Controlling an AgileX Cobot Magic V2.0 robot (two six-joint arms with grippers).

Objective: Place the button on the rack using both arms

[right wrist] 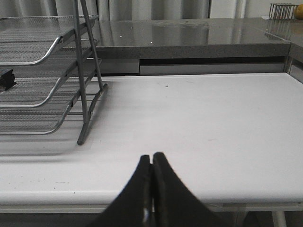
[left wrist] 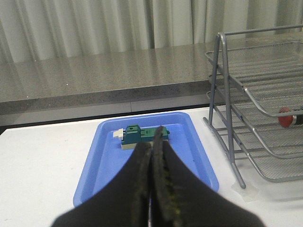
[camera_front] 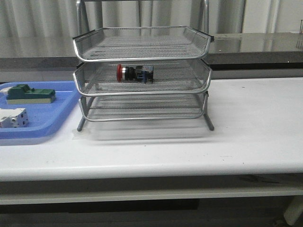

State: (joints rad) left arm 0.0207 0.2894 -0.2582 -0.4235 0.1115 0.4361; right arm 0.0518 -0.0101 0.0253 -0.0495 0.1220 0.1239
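button (camera_front: 135, 73): on rack (camera_front: 142, 90) middle tier | likely light, rigid; grip black body | left gripper (left wrist: 152, 142), right gripper (right wrist: 152, 158): closed, empty

Pale curtains (camera_front: 42, 19) hang behind a grey stone counter (camera_front: 255, 45) and white table (camera_front: 255, 123).

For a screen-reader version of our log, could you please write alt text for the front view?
A red-headed button lies on its side in the middle tier of a three-tier silver wire rack on a white table. To the rack's left, a blue tray holds a green block and a white module. No robot arm is visible.
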